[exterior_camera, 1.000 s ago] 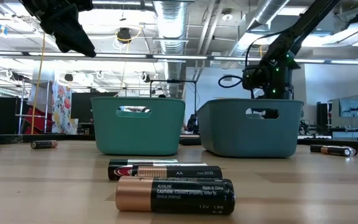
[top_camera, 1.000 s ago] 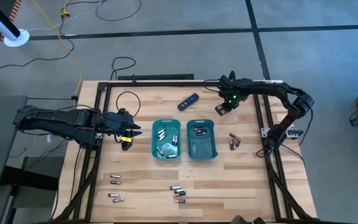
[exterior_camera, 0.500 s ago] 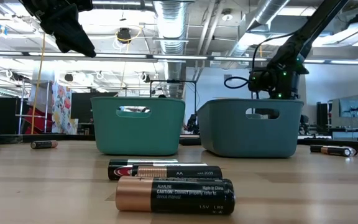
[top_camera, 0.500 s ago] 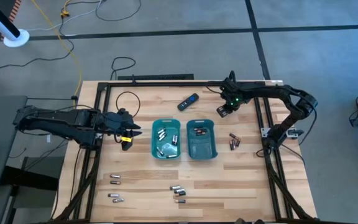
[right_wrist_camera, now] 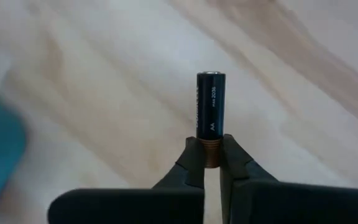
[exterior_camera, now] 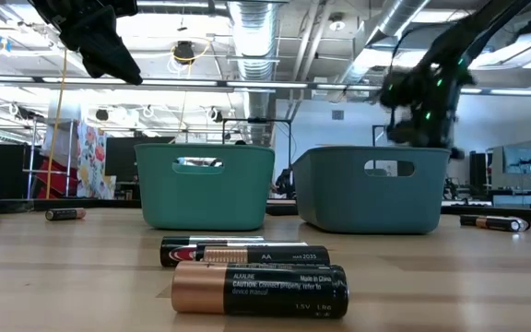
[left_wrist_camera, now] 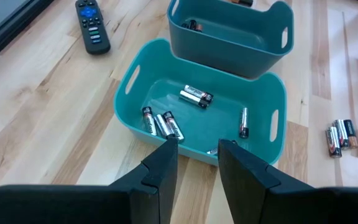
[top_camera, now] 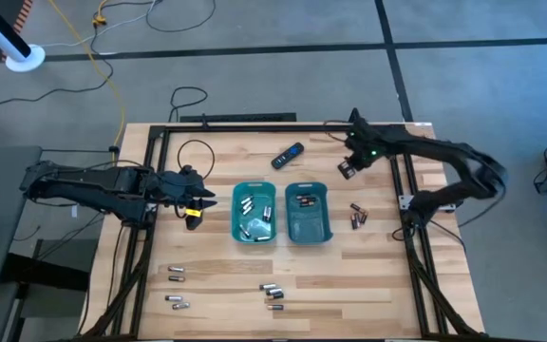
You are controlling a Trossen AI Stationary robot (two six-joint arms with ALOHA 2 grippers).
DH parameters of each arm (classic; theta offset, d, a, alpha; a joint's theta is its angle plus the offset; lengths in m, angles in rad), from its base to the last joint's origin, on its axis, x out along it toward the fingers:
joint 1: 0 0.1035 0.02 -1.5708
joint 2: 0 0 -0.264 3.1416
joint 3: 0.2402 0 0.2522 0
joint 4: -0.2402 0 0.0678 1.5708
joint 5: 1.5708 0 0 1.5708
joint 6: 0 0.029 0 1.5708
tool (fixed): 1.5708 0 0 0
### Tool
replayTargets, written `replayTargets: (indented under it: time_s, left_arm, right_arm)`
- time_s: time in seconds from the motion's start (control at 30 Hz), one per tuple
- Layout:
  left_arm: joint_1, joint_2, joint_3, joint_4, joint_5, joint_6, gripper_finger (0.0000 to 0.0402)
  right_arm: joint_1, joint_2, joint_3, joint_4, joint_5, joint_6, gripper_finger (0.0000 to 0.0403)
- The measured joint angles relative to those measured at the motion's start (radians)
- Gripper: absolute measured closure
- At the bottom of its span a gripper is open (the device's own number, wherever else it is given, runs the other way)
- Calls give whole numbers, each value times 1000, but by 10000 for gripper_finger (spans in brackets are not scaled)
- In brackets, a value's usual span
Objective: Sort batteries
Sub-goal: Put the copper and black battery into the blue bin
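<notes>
Pale wooden table (top_camera: 349, 275) on grey floor (top_camera: 273, 85); ducted ceiling (exterior_camera: 256, 23) beyond.

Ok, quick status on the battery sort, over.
Right gripper shut on a dark battery, raised near the right tray. Left gripper hovers empty by the left tray. Nothing blocking.

One dark AA battery (right_wrist_camera: 211, 115) with a coppery end stands clamped in the right gripper (right_wrist_camera: 212, 152). Other batteries (top_camera: 273, 294) lie near the table's front edge, some (top_camera: 357, 217) toward its right edge.
</notes>
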Motion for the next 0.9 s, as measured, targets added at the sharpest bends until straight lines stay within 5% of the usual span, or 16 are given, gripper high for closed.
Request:
replayTargets:
  time_s: [0.17, 0.43, 0.7, 0.9]
  left_arm:
    - [0, 0, 0, -1, 0, 0, 290]
    - [0, 0, 0, -1, 0, 0, 290]
    - [0, 0, 0, 0, 0, 0, 290]
    - [0, 0, 0, 0, 0, 0, 290]
  right_arm:
    - [77, -203, 0, -79, 2, 0, 390]
    - [369, -423, 1, -69, 1, 169, 390]
    - [662, -362, 2, 69, 99, 344, 390]
    - [757, -190, 61, 124, 111, 353, 390]
